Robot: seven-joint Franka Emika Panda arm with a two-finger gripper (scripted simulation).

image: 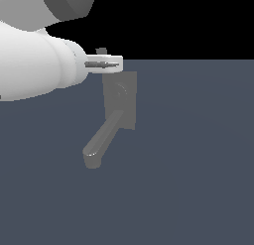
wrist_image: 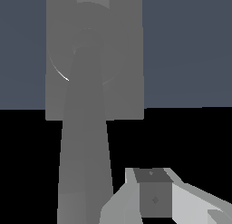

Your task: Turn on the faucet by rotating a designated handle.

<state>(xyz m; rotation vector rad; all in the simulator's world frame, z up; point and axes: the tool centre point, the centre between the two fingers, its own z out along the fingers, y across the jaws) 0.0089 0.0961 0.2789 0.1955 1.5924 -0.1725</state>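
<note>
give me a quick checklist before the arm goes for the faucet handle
1. Faucet in view: ok, plate and spout both show.
2. Handle located: cannot tell, in neither view can the lever be told from the spout.
3. Gripper near the hub: ok, it hangs by the plate's top edge.
4. Gripper open: cannot tell.
5. Contact with faucet: cannot tell; one finger shows apart from it.

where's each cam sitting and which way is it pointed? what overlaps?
Exterior view: off the arm, raised, looking down on the faucet standing on the dark floor; the white arm enters from the exterior view's left, its tool over the back plate.
Wrist view: on the wrist, close in, facing the faucet; one tool finger shows.
Shared: the faucet, its back plate and the floor.
</note>
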